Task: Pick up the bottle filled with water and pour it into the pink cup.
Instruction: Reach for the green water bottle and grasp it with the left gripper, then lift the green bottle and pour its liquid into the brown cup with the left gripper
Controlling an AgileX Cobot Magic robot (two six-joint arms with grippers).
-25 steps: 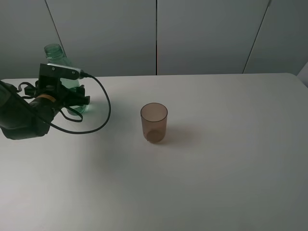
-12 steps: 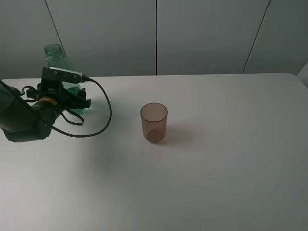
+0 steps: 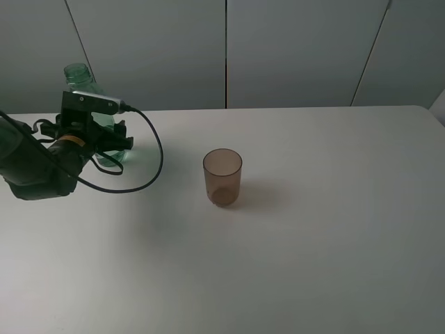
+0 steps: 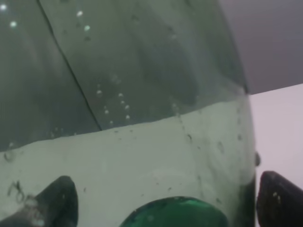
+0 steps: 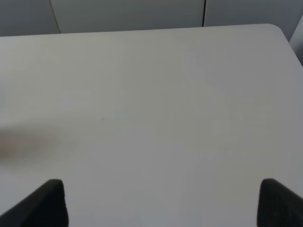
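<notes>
The green bottle (image 3: 78, 75) stands upright at the table's far left, its open neck showing above my left arm. My left gripper (image 3: 104, 145) is open, with one finger on each side of the bottle's lower body. In the left wrist view the bottle (image 4: 142, 94) fills the frame with water partway up, and the dark fingertips (image 4: 279, 201) sit at its flanks, the one on the right slightly apart from the wall. The pink cup (image 3: 222, 177) stands upright and empty near the table's middle, well right of the bottle. My right gripper (image 5: 163, 203) is open over bare table.
The white table (image 3: 313, 229) reaches back to a grey panelled wall. A black cable (image 3: 156, 163) loops from my left wrist out toward the cup's side. The table's far right corner (image 5: 277, 30) shows in the right wrist view.
My left gripper dipped a little, then rose again, staying around the bottle. Bottle and cup have not moved.
</notes>
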